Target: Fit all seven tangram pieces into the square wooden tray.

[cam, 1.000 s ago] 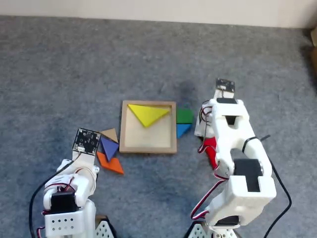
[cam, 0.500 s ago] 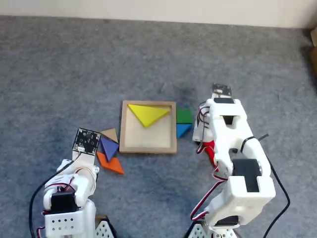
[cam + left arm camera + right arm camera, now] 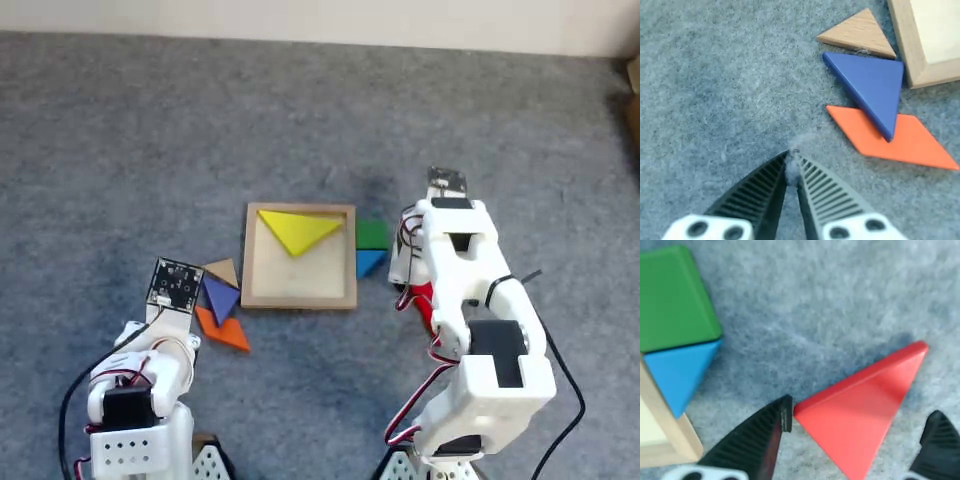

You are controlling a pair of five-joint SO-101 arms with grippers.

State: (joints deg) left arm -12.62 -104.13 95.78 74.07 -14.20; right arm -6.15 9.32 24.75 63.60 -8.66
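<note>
The square wooden tray (image 3: 300, 296) holds one yellow triangle (image 3: 297, 230). A green piece (image 3: 373, 232) (image 3: 672, 297) and a light blue triangle (image 3: 369, 262) (image 3: 680, 372) lie against the tray's right side. The red triangle (image 3: 422, 300) (image 3: 865, 410) lies on the carpet under the right arm, between the open fingers of my right gripper (image 3: 860, 427). Left of the tray are a wooden triangle (image 3: 860, 35), a dark blue triangle (image 3: 870, 85) and an orange parallelogram (image 3: 895, 142), which the blue one partly overlaps. My left gripper (image 3: 791, 161) is shut and empty, low over the carpet beside them.
Grey carpet covers the table. The right arm (image 3: 460, 260) stands over the area right of the tray. The left arm (image 3: 150, 360) sits at the near left. The tray corner (image 3: 920, 55) is next to the dark blue triangle.
The right arm has shifted slightly toward the near side and covers more of the red triangle. The left arm and the pieces have not moved.
</note>
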